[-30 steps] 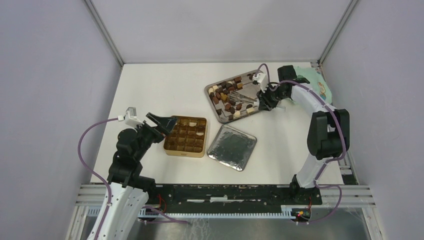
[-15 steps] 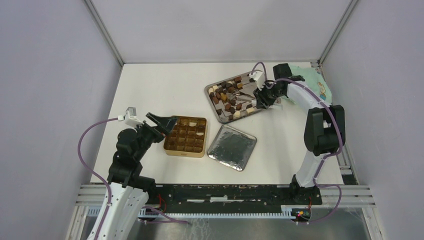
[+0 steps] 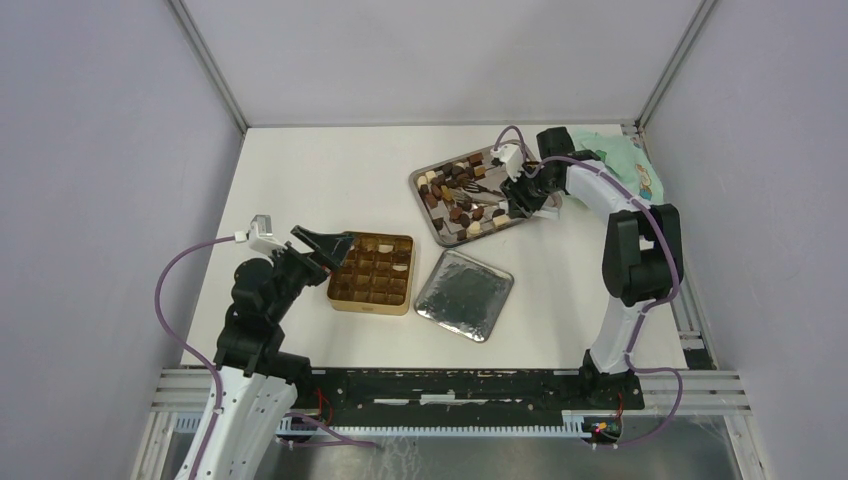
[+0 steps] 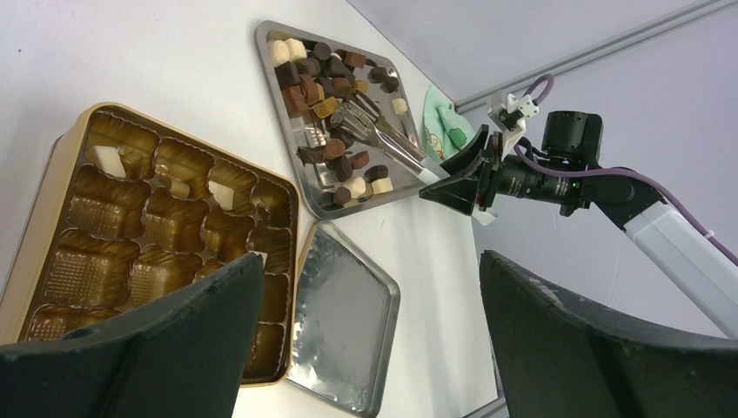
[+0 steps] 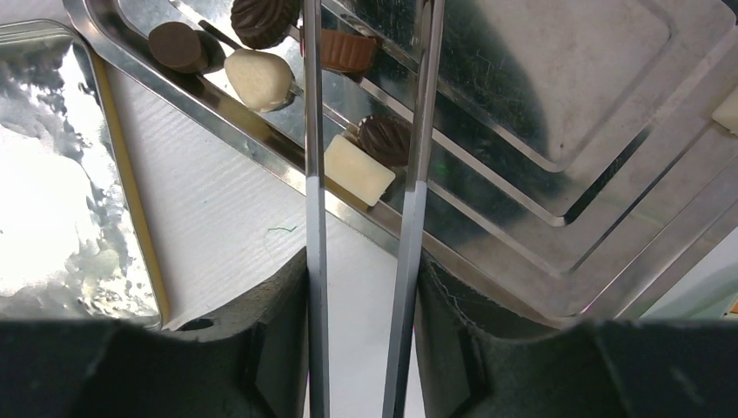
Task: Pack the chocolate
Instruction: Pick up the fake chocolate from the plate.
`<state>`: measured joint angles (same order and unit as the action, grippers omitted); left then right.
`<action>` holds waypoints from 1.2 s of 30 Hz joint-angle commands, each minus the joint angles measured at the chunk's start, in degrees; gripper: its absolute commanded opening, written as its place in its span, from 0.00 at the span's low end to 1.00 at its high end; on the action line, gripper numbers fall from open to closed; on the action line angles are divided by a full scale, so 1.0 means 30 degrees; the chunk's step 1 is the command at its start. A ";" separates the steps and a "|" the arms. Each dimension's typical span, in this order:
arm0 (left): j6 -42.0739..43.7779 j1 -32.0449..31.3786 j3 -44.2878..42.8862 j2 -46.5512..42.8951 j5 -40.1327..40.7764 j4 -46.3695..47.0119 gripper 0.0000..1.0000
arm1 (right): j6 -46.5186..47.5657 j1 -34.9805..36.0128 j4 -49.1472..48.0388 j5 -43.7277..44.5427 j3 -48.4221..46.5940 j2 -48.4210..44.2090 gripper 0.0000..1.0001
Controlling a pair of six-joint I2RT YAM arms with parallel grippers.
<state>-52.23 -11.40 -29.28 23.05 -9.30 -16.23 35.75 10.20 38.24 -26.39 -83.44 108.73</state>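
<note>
Chocolate pieces, dark, light brown and cream, lie heaped in a silver tray at the back right. My right gripper hovers at the tray's right end, shut on the silver tongs. The tongs' two arms run forward between its fingers, tips spread over the heaped brown and dark pieces. My left gripper hangs open over the left edge of the gold gridded tin. A few cream pieces sit in the tin's cups.
A silver lid lies flat to the right of the tin. A pale green cloth sits at the back right corner. Grey walls enclose the white table on three sides.
My right gripper has moved left over the tray's right end with the tongs, and the tongs' arms have spread a little. The left arm has stayed still.
</note>
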 commanded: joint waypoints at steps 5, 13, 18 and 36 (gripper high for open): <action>-0.0709 -0.0038 -0.0055 -0.0197 0.0082 0.0386 0.98 | -0.0518 0.0062 -0.0616 0.1063 -0.1128 -0.0147 0.42; -0.0675 -0.0038 -0.0026 -0.0302 0.0141 0.0232 0.98 | -0.0720 0.0070 -0.0620 0.1061 -0.1380 0.0012 0.30; -0.0696 -0.0056 -0.0026 -0.0329 0.0169 0.0228 0.98 | -0.0700 0.0067 -0.0291 0.1301 -0.1749 0.0415 0.33; -0.0696 -0.0039 -0.0129 -0.0267 0.0141 0.0224 0.98 | -0.0465 0.0033 -0.0175 0.1351 -0.1880 0.0354 0.08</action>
<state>-52.23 -11.40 -29.28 22.44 -9.17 -16.60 34.33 10.24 38.70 -22.65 -86.46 110.67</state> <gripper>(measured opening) 0.978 0.363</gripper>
